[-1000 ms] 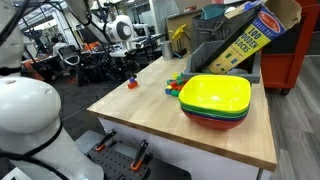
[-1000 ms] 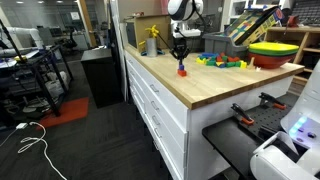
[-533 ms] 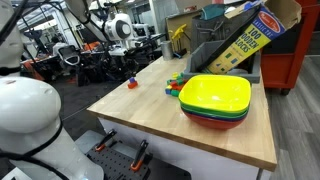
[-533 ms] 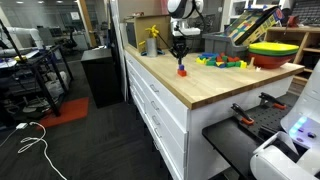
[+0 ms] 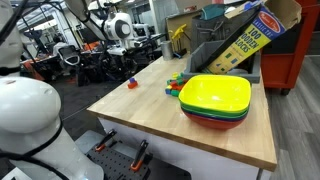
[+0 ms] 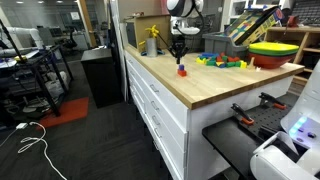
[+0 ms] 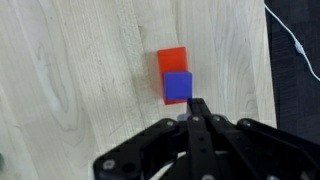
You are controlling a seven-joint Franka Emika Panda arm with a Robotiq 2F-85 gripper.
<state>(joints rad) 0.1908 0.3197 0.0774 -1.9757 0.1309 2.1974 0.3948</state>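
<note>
A small blue block (image 7: pixel 178 86) sits on top of a red block (image 7: pixel 172 62) on the wooden tabletop (image 7: pixel 80 70). The stack shows in both exterior views (image 5: pixel 131 82) (image 6: pixel 181 70), near the table's edge. My gripper (image 7: pixel 197 106) hangs just above the stack with its black fingers pressed together and nothing between them. It also shows in both exterior views (image 5: pixel 128 63) (image 6: pixel 180 52), a little above the blocks and not touching them.
Stacked yellow, green and red bowls (image 5: pixel 215 100) (image 6: pixel 272 52) stand on the table. A pile of coloured blocks (image 5: pixel 176 84) (image 6: pixel 222 62) lies between them and the stack. A tilted blocks box (image 5: pixel 245 40) leans behind. A yellow object (image 6: pixel 152 40) stands at the table's far end.
</note>
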